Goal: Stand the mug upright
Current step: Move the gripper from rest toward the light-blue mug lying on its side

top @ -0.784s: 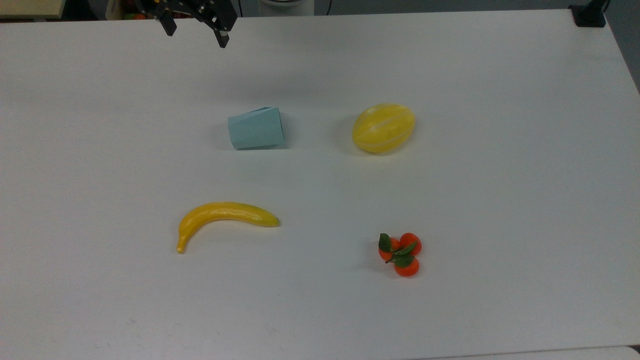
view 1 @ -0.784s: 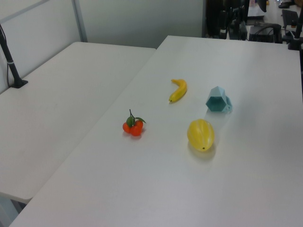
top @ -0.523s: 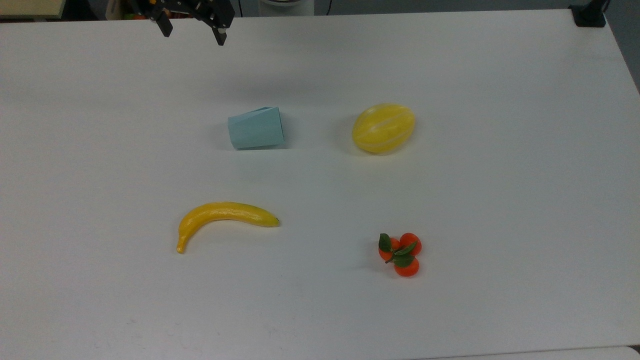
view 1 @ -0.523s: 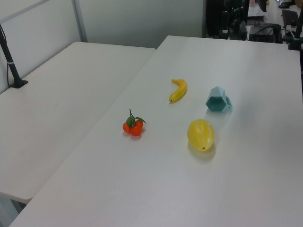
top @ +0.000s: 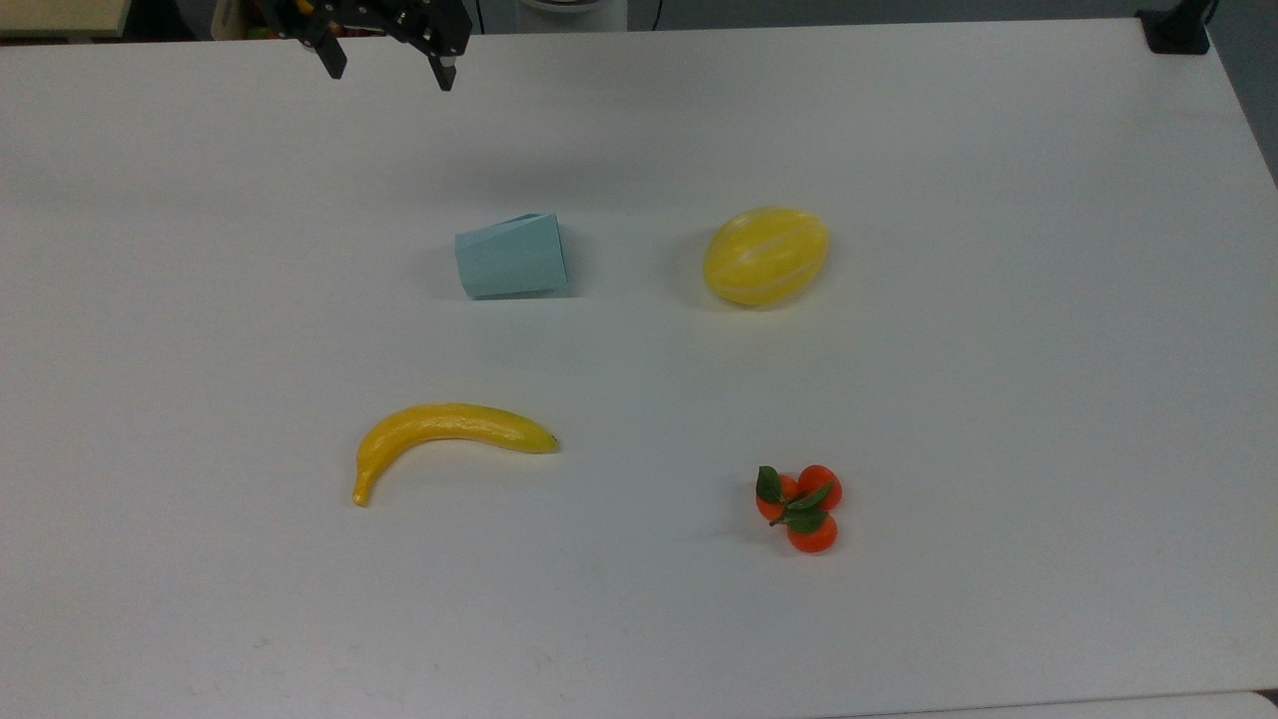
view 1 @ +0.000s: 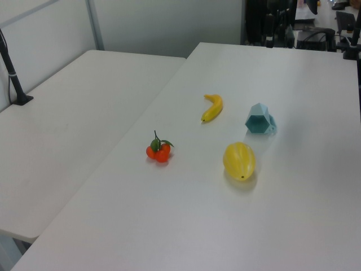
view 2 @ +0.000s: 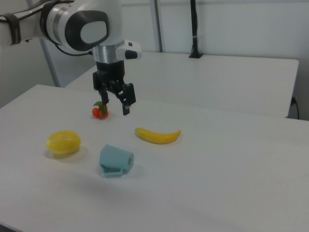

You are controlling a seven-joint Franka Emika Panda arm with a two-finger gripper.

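Hanging above the table (top: 998,350) near its far edge in the top view, my gripper (top: 387,72) has its fingers spread apart and holds nothing. Below it in the top view, well apart, the mug (top: 511,257) lies on its side. Farther out lie the banana (top: 444,435), the melon (top: 766,256) and the oranges (top: 801,507).

glossy white arm (view 2: 77,26), grey joint caps, black jaws.
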